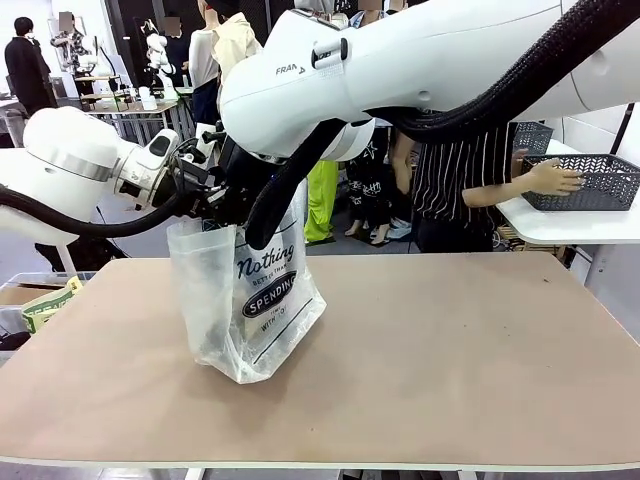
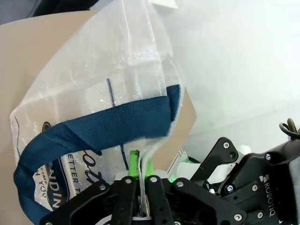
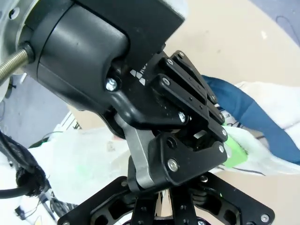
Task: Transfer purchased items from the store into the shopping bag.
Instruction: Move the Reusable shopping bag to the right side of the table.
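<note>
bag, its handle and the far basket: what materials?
Shopping bag: thin translucent plastic film, by its crinkles and see-through look. Handle: navy woven fabric strap, probably; mesh texture shows. Basket: dark grey rigid plastic, likely moulded, with lattice sides. Tabletop: matte tan board.

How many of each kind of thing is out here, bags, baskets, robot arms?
Shopping bag: 1, standing on the near table, its top pinched by both arms' jaws
Dark mesh baskets: 2, on the far white table, one under a person's hand
White robot arms: 2
Total: 5
</note>
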Robot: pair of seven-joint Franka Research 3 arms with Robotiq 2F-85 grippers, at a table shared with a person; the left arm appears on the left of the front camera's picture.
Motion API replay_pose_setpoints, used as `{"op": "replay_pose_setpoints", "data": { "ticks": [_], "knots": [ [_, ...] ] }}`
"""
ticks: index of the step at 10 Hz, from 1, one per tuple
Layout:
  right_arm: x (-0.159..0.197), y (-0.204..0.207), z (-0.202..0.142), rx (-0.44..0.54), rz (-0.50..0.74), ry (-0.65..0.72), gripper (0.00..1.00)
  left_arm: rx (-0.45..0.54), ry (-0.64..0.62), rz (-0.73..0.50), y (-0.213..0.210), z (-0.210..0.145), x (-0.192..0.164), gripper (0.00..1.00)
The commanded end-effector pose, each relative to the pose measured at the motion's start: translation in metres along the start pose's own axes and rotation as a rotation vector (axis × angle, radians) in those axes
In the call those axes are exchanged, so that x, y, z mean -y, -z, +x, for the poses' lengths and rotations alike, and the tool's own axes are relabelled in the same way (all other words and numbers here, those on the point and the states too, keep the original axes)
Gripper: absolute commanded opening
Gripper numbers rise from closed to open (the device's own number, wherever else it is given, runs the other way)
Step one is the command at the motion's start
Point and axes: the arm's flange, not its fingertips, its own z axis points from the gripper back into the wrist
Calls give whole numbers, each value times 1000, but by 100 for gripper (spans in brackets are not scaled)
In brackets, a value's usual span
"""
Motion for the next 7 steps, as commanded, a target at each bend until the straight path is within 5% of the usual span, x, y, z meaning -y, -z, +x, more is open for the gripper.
{"op": "replay_pose_setpoints", "data": {
  "ticks": [1, 6, 7],
  "knots": [
    [-8, -10, 15, 100, -8, 5, 0, -55, -16, 16, 17, -12, 1, 0],
    [-8, -10, 14, 135, -36, 68, 0, -55, -29, 1, 16, -13, -1, 0],
    [-9, -10, 15, 131, -65, 91, 9, -55, -30, -1, 16, -14, -1, 0]
  ]
}}
